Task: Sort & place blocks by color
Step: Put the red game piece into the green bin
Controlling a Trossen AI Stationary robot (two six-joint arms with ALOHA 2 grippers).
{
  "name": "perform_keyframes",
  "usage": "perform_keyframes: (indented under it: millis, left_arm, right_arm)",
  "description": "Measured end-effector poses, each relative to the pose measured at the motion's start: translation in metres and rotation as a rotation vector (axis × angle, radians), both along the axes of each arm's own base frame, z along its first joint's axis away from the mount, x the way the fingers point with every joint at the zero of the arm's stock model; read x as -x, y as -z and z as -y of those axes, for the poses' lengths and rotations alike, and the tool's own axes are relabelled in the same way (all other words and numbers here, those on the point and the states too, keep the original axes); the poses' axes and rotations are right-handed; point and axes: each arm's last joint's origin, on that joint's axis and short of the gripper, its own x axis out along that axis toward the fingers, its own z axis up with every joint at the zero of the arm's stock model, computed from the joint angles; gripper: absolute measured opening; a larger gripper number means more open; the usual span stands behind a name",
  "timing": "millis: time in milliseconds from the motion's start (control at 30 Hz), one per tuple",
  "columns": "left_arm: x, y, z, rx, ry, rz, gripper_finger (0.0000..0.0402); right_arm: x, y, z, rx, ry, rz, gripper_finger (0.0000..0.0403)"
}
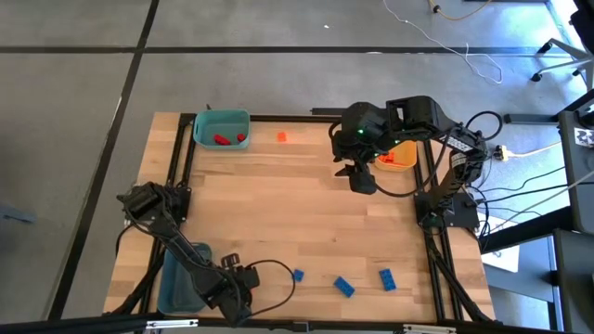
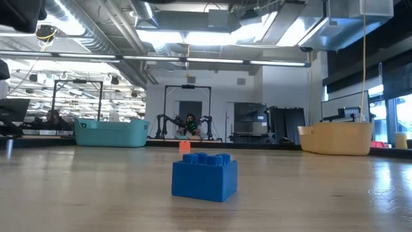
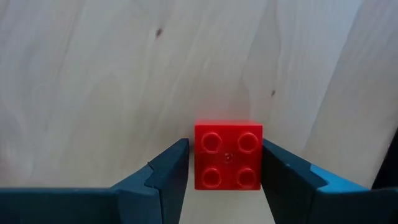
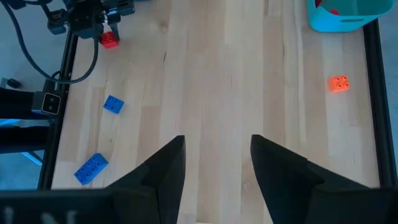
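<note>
Blue block [image 2: 205, 176] foremost, teal bin [image 2: 111, 133] behind.

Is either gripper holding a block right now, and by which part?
The left gripper has a red block between its open fingers but isn't holding it yet; the right gripper is empty.

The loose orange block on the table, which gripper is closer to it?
Right. The right gripper hangs over the table a short way from the orange block, near the yellow bin. The left gripper is at the opposite edge, still open around a red block.
</note>
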Motion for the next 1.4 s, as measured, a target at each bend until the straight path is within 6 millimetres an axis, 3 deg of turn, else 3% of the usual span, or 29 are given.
perform_keyframes:
  millis: [867, 1033, 1133, 1400]
  left_arm:
    - [-0.012, 0.014, -0.006, -0.012, -0.042, -0.002, 0.0176]
    - [-0.012, 0.014, -0.007, -0.008, -0.057, -0.003, 0.0152]
    - [-0.013, 0.014, -0.007, -0.007, -0.059, -0.003, 0.0132]
    - [-0.009, 0.000, -0.016, -0.018, -0.100, -0.010, 0.0132]
  right_arm:
    - [0.000, 0.000, 0.000, 0.003, -0.005, 0.000, 0.0181]
    - [0.000, 0.000, 0.000, 0.003, -0.005, 0.000, 0.0181]
    - [0.000, 0.000, 0.000, 0.003, -0.005, 0.000, 0.0181]
    - [0.000, 0.000, 0.000, 0.002, -0.004, 0.000, 0.0181]
